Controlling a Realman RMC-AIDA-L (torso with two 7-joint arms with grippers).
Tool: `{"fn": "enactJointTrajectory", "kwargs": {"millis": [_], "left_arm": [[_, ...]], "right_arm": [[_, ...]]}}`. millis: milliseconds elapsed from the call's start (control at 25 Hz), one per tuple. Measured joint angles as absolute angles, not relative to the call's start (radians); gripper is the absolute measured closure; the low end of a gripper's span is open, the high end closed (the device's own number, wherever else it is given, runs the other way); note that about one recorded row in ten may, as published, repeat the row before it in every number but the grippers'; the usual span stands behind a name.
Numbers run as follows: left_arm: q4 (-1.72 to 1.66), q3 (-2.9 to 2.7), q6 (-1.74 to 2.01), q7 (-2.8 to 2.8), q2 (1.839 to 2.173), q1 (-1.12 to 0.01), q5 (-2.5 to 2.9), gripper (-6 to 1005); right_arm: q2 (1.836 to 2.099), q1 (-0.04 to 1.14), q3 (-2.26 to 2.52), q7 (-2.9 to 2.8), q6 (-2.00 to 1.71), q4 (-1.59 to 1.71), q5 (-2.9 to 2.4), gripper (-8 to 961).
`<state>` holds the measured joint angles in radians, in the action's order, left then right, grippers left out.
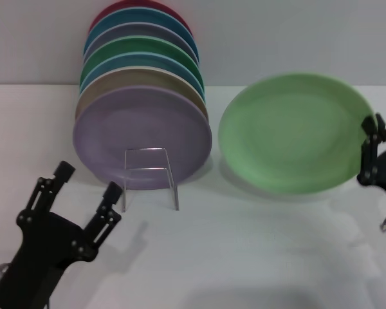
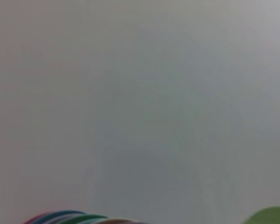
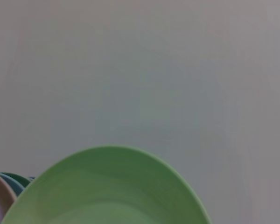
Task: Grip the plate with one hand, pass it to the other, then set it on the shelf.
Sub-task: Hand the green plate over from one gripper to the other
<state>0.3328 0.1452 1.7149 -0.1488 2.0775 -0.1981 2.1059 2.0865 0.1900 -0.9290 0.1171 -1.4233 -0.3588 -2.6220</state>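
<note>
My right claw (image 1: 372, 149) pinches the right rim of the plate (image 1: 294, 132), holding it tilted up off the table (image 1: 257, 251), just right of the shelf (image 1: 150, 175). My left claw (image 1: 87, 188) hovers low, in front and left of the shelf, fingers spread. Seven plates stand racked, lilac plate (image 1: 141, 136) foremost.
</note>
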Motion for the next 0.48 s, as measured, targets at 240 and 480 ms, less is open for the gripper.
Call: {"fn": "enactJointTrajectory", "kwargs": {"millis": [240,480], "left_arm": [[0.374,0.128,1.659,-0.096,2.078,-0.210,2.106,165],[0.416,0.127,1.564,-0.035,2.079,-0.229,2.106,165]], "right_arm": [[2.092,0.105,-0.835,0.158,-1.442,-0.445,-2.612,928],[2.091,0.056,-0.607,0.376,-1.445,-0.557,-2.427,927]]}}
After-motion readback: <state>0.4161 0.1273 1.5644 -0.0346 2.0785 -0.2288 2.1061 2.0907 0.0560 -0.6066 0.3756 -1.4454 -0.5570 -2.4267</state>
